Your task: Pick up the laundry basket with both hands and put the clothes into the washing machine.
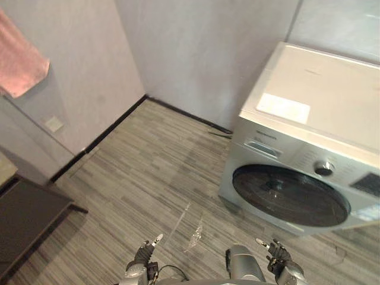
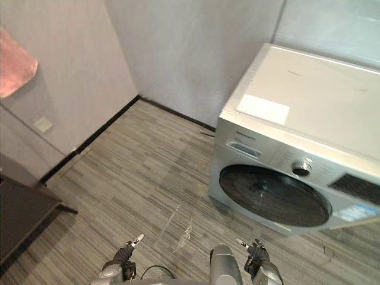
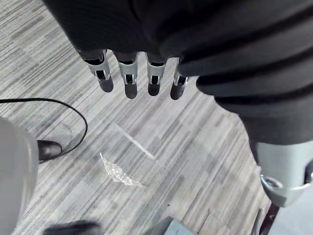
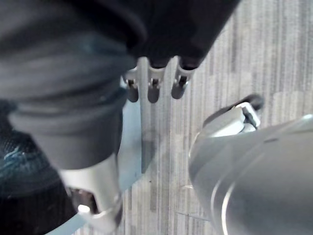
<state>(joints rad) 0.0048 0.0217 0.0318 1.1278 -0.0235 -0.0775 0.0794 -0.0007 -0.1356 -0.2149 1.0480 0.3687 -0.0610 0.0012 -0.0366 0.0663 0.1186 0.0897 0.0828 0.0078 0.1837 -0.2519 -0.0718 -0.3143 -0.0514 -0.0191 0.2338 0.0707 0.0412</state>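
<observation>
Left hand [image 1: 145, 253] and right hand [image 1: 276, 253] slack, empty, boxy silver washing machine [image 1: 309, 113]

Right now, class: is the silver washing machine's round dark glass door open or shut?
Shut: the round door lies flush in the washing machine's front panel.

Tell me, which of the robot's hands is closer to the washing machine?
The right. Its right hand hangs low, just in front of the washing machine; the left hand hangs farther off to the side, over the floor.
</observation>
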